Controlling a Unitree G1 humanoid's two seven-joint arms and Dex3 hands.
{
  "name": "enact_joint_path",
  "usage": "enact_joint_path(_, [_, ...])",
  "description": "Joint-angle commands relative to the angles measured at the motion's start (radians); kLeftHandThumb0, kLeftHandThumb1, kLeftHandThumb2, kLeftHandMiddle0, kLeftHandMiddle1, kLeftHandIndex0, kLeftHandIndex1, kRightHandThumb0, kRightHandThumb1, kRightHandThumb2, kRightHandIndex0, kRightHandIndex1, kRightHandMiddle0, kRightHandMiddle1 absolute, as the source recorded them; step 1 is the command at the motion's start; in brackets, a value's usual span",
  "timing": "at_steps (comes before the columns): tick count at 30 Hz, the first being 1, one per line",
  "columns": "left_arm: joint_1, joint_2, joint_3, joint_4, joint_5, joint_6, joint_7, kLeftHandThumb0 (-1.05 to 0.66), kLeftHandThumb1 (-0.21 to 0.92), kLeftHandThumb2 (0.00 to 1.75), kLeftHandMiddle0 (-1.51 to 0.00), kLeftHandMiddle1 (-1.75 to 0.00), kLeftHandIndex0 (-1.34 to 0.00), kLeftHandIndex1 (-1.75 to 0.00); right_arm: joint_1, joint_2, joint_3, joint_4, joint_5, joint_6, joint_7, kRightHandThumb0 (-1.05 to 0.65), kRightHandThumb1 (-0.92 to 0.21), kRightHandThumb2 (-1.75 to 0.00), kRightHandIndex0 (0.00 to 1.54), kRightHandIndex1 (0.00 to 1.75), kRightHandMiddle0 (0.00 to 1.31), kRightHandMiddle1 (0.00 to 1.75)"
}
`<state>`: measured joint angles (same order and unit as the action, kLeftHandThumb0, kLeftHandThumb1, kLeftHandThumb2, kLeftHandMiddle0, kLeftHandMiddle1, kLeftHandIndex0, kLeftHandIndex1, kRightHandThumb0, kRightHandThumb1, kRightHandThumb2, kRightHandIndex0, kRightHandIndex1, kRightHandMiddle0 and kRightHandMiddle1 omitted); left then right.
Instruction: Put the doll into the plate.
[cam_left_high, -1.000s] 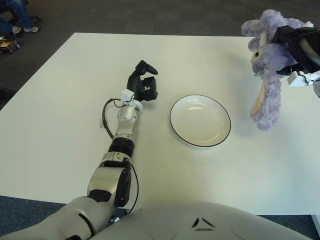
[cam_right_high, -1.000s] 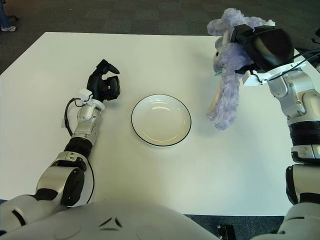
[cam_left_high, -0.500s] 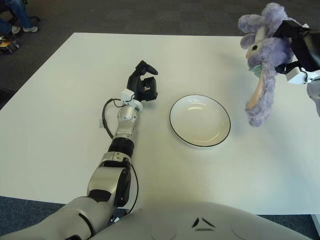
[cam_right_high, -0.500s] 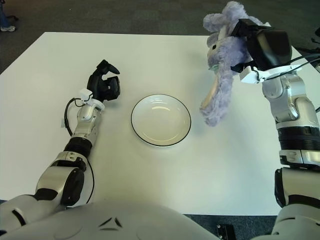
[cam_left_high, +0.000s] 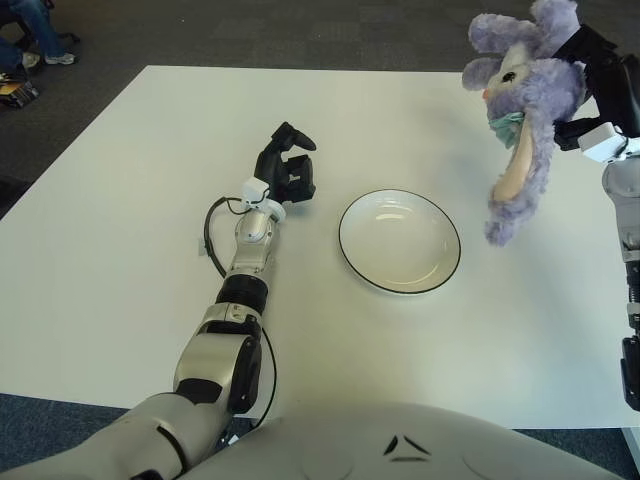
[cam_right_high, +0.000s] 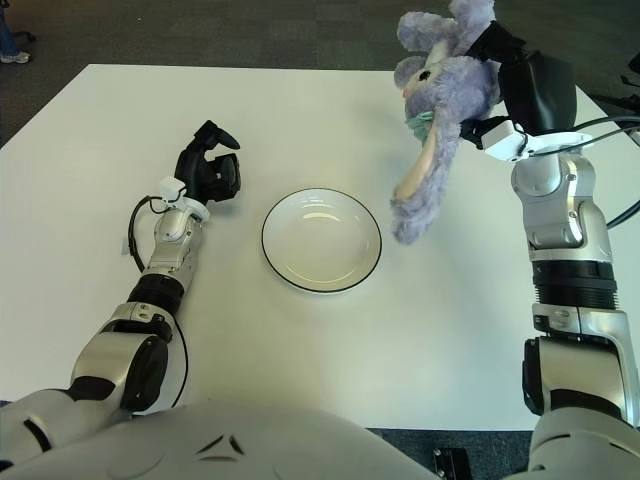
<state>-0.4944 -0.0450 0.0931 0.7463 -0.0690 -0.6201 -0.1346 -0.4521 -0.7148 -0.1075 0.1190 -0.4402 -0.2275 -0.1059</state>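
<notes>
Dangling from the right hand (cam_right_high: 520, 85), one fuzzy lilac doll (cam_right_high: 435, 110) hangs in the air right of the plate (cam_right_high: 321, 240).
One doll, one plate, two hands: the doll is shaggy plush with a long limp ear or limb trailing down, its lowest tip near the plate's right rim, and the right hand's dark fingers are closed on its upper part. The plate is round, glossy white with a thin dark rim, lying on the smooth white worktop (cam_right_high: 450, 330). Left hand (cam_right_high: 207, 170) shows left of the plate, fingers curled, holding nothing.
</notes>
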Motion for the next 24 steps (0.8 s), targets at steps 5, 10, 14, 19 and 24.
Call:
enact_joint_path(5, [0.056, -0.007, 0.0, 0.045, 0.001, -0.001, 0.012, -0.43, 0.47, 1.13, -1.19, -1.75, -0.49, -1.75, 0.047, 0.055, -0.029, -0.13, 0.053, 0.068, 0.054, 0.59, -0.04, -1.65, 0.84, 1.75, 1.01, 1.75])
enact_joint_path(10, [0.054, -0.005, 0.0, 0.046, 0.003, 0.002, 0.014, -0.43, 0.47, 1.13, -1.19, -1.75, -0.49, -1.75, 0.064, 0.095, -0.035, -0.182, 0.093, 0.065, 0.075, 0.61, -0.02, -1.68, 0.86, 1.75, 1.05, 1.75])
enact_joint_path(14, [0.053, -0.003, -0.001, 0.047, 0.008, 0.001, 0.019, -0.43, 0.47, 1.12, -1.19, -1.75, -0.49, -1.75, 0.075, 0.107, -0.039, -0.21, 0.122, 0.041, 0.097, 0.63, 0.0, -1.71, 0.89, 1.75, 1.09, 1.75])
enact_joint_path(19, [0.048, -0.003, 0.001, 0.057, 0.011, -0.001, 0.018, -0.43, 0.47, 1.12, -1.2, -1.75, -0.49, -1.75, 0.096, 0.119, -0.045, -0.266, 0.205, 0.054, 0.173, 0.63, 0.01, -1.72, 0.89, 1.75, 1.09, 1.75])
enact_joint_path(24, [0.045, -0.003, 0.003, 0.061, 0.009, 0.001, 0.016, -0.43, 0.47, 1.12, -1.2, -1.75, -0.49, -1.75, 0.112, 0.139, -0.051, -0.305, 0.317, 0.074, 0.255, 0.62, 0.0, -1.7, 0.88, 1.75, 1.05, 1.75])
